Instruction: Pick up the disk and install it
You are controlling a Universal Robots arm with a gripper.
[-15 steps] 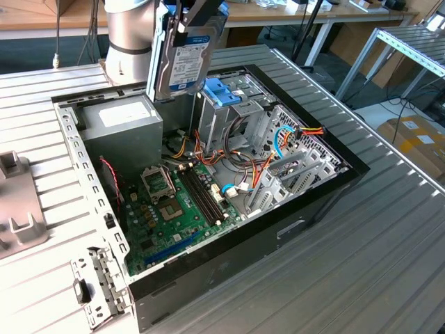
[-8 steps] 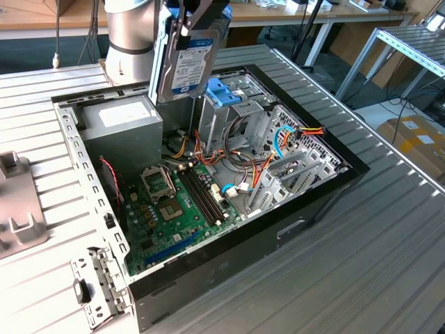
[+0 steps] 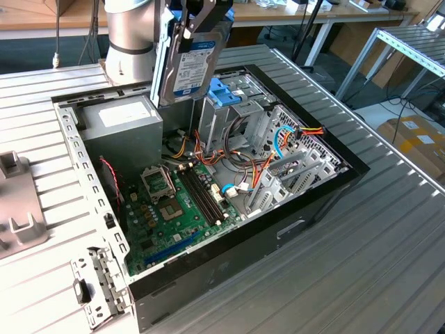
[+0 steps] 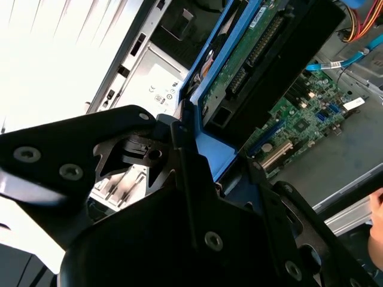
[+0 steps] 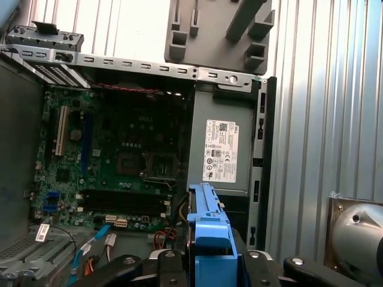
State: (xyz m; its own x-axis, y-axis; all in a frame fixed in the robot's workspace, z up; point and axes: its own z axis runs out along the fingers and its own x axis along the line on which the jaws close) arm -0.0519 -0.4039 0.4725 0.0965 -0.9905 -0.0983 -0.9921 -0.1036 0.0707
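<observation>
Gripper [image 5: 209, 266] is clamped onto the disk [image 3: 188, 62] in its light-blue rail bracket [image 5: 206, 224], with the fingers closed across the disk's thickness and a fingertip on the drive's flat face. The disk hangs on edge, nearly vertical, clear of everything below it. In the exterior view it sits over the rear of the open computer case [image 3: 278, 240], above the gap between the power supply [image 3: 125, 115] and the metal drive cage [image 3: 240, 115]. Judgement: the hold takes in the drive's metal body, so the carry wants slow, square motion. Any twist could flex the bracket or let the drive slip. Judgement: the loose orange and yellow cables [image 3: 268, 163] beside the cage are a likely snag. The blue tabbed piece [image 3: 219, 90] on the cage lies close to the disk's lower edge. The motherboard [image 5: 119, 149] lies flat on the case floor, well below the disk. The case rests on a slatted aluminium table [image 3: 375, 278], and a grey fixture plate [image 3: 17, 209] lies at the exterior view's left. Beyond are workbenches [image 3: 327, 14] and a cardboard box [image 3: 417, 139] on the floor.
</observation>
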